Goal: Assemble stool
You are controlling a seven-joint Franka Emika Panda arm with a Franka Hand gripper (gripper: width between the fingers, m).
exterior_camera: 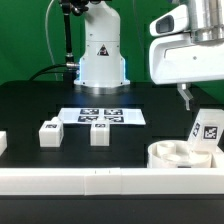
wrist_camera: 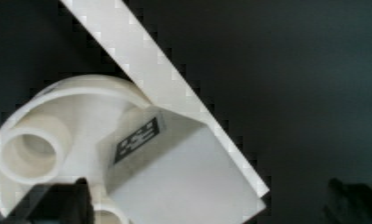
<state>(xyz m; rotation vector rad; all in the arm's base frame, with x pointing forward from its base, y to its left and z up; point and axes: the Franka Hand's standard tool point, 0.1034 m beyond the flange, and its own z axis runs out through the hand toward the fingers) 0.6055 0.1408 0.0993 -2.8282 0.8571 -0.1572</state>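
The round white seat (exterior_camera: 172, 156) lies on the black table (exterior_camera: 30, 105) in the lower right of the exterior view, just behind the long white border rail (exterior_camera: 90, 182) that runs along the bottom of the frame. One white leg (exterior_camera: 203, 135) stands tilted at the seat's far right rim. Its black-and-white tag (exterior_camera: 210, 128) faces the camera. The leg touches or overlaps the seat, but I cannot tell whether it sits in a socket.

Above it, in the upper right of the frame, hangs the arm's white wrist housing (exterior_camera: 185, 50). The dark fingers (exterior_camera: 183, 98) point down, just above and to the left of the leg's top and clear of it.

In the wrist view the fingers (wrist_camera: 58, 205) are spread wide and pinch nothing. The tagged leg (wrist_camera: 192, 170) shows between them and farther off, lying across the seat (wrist_camera: 50, 135) with its round hollow. A long white strip (wrist_camera: 121, 45) runs on from the leg, and I cannot tell whether it is the rail or the leg's own side.

Two more legs (exterior_camera: 50, 133) (exterior_camera: 99, 133) lie on their sides and apart in the left half of the exterior view, in front of the marker board (exterior_camera: 100, 116) at mid-frame. The arm's white base (exterior_camera: 100, 55) rises behind the board at top centre.
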